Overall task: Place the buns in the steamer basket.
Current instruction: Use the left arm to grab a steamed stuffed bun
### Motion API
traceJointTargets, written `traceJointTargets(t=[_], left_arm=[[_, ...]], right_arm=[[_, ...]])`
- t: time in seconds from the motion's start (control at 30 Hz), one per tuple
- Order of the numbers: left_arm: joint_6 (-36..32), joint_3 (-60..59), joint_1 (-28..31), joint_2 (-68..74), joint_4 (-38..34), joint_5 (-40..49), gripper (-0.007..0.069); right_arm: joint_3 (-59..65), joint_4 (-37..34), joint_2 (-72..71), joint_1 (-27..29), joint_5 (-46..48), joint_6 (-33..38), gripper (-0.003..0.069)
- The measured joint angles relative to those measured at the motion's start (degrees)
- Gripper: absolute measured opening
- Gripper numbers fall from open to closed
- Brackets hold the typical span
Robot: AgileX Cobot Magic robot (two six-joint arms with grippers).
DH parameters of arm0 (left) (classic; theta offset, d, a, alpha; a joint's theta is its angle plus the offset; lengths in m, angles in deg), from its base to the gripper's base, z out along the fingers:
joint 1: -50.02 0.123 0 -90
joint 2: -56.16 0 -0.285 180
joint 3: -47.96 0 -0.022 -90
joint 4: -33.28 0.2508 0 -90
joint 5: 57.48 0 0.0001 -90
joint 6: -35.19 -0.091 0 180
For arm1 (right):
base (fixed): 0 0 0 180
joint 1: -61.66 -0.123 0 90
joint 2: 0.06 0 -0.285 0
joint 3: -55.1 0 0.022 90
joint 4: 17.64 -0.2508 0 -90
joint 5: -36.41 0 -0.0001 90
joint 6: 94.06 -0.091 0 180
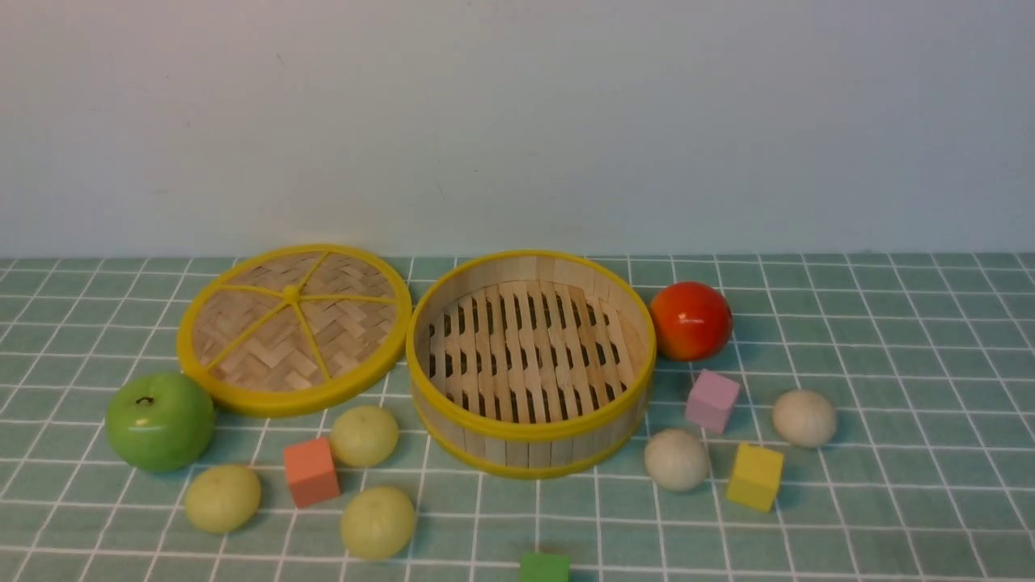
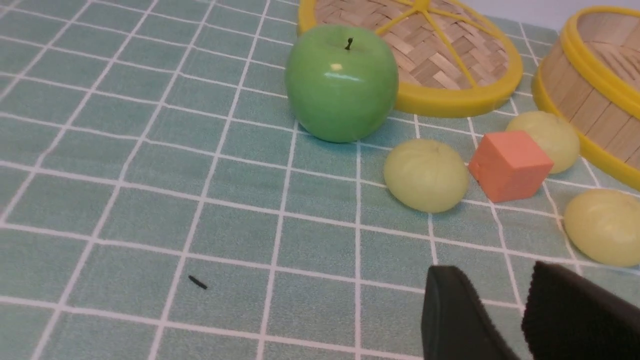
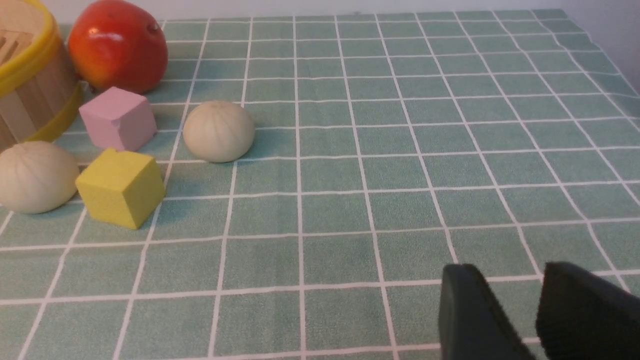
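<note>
Bamboo, and bare inside: the steamer basket point(image 1: 534, 436) sits mid-table with no bun on its slats. All five are out on the cloth. Off its 7 to 8 o'clock lie three yellow-green ones: the bun by the wall point(image 1: 364, 435), the front bun point(image 1: 378, 522) and the outer bun point(image 1: 222, 498). An orange cube point(image 1: 310, 471) sits among them, so close to the bun by the wall that I can't tell if they touch. At 4 o'clock is the near white bun point(image 1: 676, 459), with a yellow cube point(image 1: 754, 476) just beside it. The far white bun point(image 1: 804, 418) lies at 3.

The left gripper point(image 2: 495, 275) has its fingers parted with nothing between them. The right gripper point(image 3: 507, 272) is parted and empty too.

My call is to start with the clear ones, the outer bun on the left and the far white bun on the right. Come straight down and straddle the widest part. Close gently, because these look soft. Lift clear of the yellow rim before crossing, and set each one low and to one side so there's room for five.
</note>
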Motion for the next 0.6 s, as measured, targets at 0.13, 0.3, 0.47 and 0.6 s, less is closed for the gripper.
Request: traceJointTargets(t=[0.13, 0.3, 0.47, 0.6], left_arm=[[-0.1, 0.0, 0.0, 0.0, 7.4, -0.3, 0.0238], [0.2, 0.0, 0.0, 0.0, 14.0, -2.7, 0.0238], [5.9, 0.0, 0.0, 0.0, 12.5, -10.2, 0.0238], [8.7, 0.0, 0.0, 0.0, 12.0, -11.5, 0.0238]], right_arm=[[0.0, 0.0, 0.0, 0.0, 0.0, 0.0, 0.0238], [0.0, 0.0, 0.0, 0.0, 0.0, 0.0, 0.0238], [0.0, 0.0, 0.0, 0.0, 0.0, 0.0, 0.0238], [0.0, 0.0, 0.0, 0.0, 0.0, 0.0, 0.0238]])
